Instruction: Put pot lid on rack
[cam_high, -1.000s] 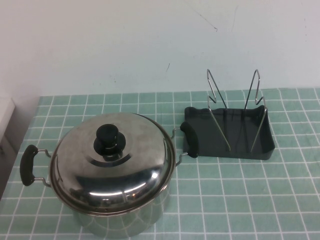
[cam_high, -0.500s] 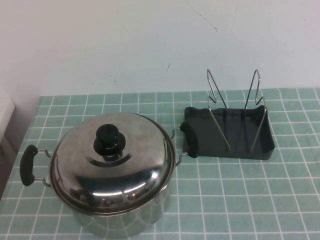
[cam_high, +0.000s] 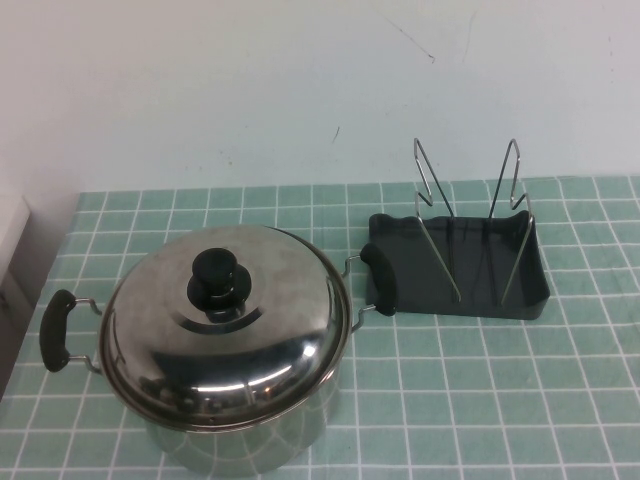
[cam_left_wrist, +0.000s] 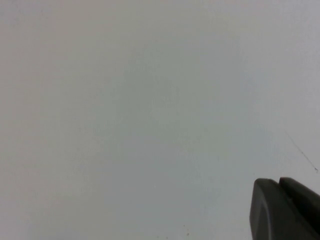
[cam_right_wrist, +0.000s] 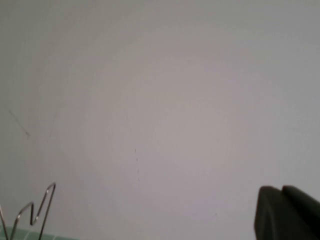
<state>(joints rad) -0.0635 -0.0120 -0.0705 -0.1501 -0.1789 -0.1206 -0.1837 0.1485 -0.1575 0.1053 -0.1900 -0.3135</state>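
Nothing has moved in the last second; the job has not started; the lid (cam_high: 225, 330) sits on the pot (cam_high: 240, 445), near the rack (cam_high: 455, 265); the left gripper (cam_left_wrist: 285, 210) and right gripper (cam_right_wrist: 287, 212) are both pinched shut, empty, up facing the wall.

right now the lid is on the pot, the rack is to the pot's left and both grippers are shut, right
Not quite: the rack stands to the right of the pot, as the high view shows. The lid is on the pot. The left gripper and right gripper, each seen only in its wrist view, are shut, off the table.
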